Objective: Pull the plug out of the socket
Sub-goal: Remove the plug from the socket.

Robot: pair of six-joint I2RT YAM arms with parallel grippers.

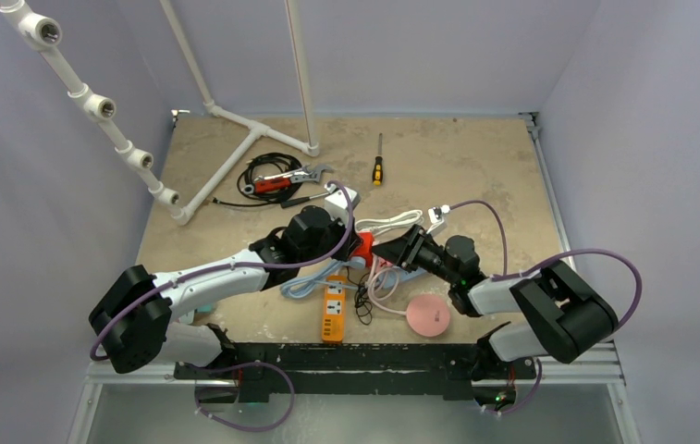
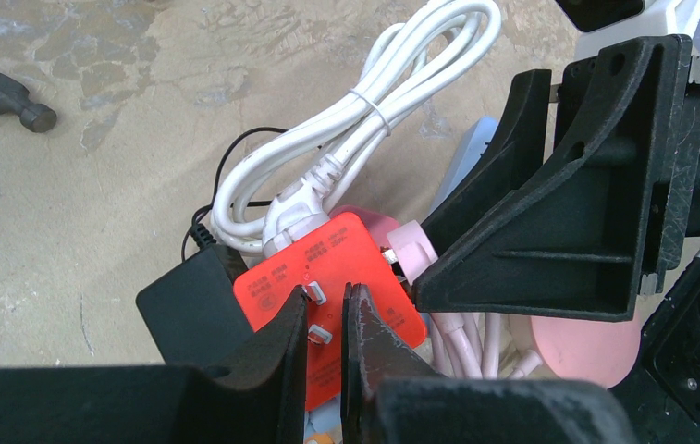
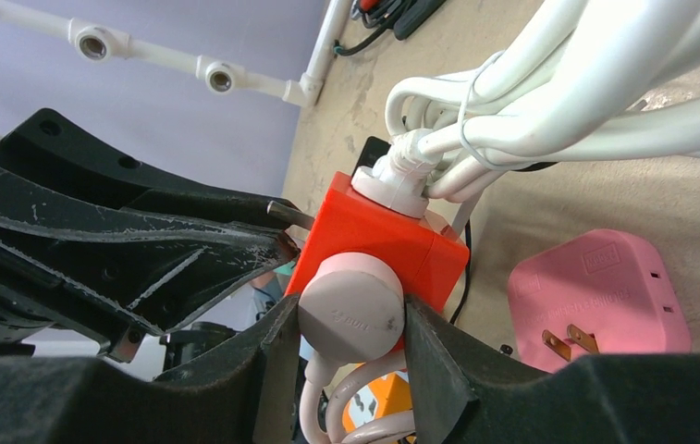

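From above, the left claw (image 1: 350,242) and the right claw (image 1: 388,250) meet nose to nose over the counter (image 1: 475,166), with the red socket cube (image 1: 362,246) between them. An orange power strip (image 1: 334,305) lies just on the near side of both claws. The join itself is too small to read here.

From the left wrist, the left claw is clenched. Its tips are pinched on a metal prong (image 2: 314,294) sticking out of the cube's face, so the cube hangs off the very front of this claw. A tied white cable bundle (image 2: 364,111) lies beyond the claw, its white plug entering the cube's far side. The pale pink plug (image 2: 412,250) sits on the cube's right side, at the tips of the other claw.

From the right wrist, the right claw grasps the pink plug, one finger (image 3: 276,347) against each side of its round cap. The plug is only partly seated in the cube, directly ahead of the claw. A pink adapter (image 3: 595,291) lies on the counter off to the claw's right.

The step in hand looks like the grasp, with the pull still to come. The pull should go well if the right claw draws straight back along the pins — no rocking — while the left stays rigid. A pinch on one thin prong is a weak anchor and the cube may swivel, so a slow, square pull seems wiser than a jerk.
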